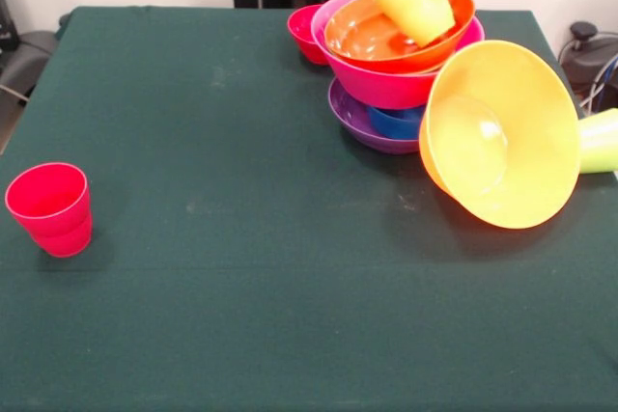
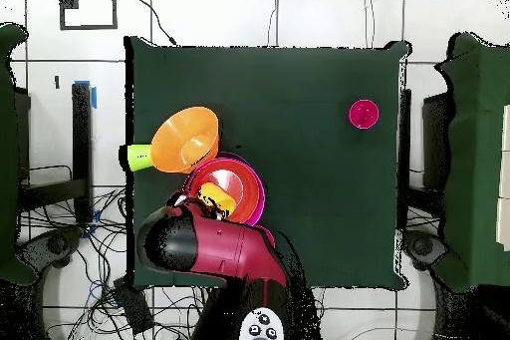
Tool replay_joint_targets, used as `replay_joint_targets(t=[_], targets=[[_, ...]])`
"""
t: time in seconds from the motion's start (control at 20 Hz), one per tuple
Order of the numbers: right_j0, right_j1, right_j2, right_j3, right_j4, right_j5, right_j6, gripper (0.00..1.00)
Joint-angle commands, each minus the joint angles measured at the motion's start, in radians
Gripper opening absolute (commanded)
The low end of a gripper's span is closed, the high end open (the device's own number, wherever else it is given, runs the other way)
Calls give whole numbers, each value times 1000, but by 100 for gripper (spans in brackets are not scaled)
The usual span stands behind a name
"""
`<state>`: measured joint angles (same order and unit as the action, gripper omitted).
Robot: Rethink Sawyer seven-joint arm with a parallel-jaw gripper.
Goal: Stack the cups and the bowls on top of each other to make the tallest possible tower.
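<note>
While the small glossy red plastic cup (image 1: 49, 207) stands alone far left, the tower (image 1: 391, 65) carries a tilted yellow cup (image 1: 417, 2); rightward, the light orange bowl (image 1: 502, 134) lies tipped. Seating pieces level appears essential. Gripper state cannot be told.

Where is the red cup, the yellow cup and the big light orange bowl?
red cup (image 1: 48, 207), front view, on its outer wall.
yellow cup (image 1: 417, 2), front view, on its tilted side.
light orange bowl (image 1: 502, 137), front view, on its inner wall.
</note>
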<state>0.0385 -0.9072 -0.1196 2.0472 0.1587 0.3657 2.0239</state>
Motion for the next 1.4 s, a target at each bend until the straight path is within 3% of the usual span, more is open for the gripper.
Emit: replay_joint_targets(t=[0.05, 0.5, 0.8, 1.1, 1.4], targets=[[28, 38, 35, 26, 22, -49, 188, 100], [39, 8, 17, 18, 25, 0, 187, 100], [60, -42, -19, -20, 24, 115, 185, 100], [67, -112, -57, -89, 5, 298, 175, 100], [59, -135, -65, -143, -4, 396, 167, 100]])
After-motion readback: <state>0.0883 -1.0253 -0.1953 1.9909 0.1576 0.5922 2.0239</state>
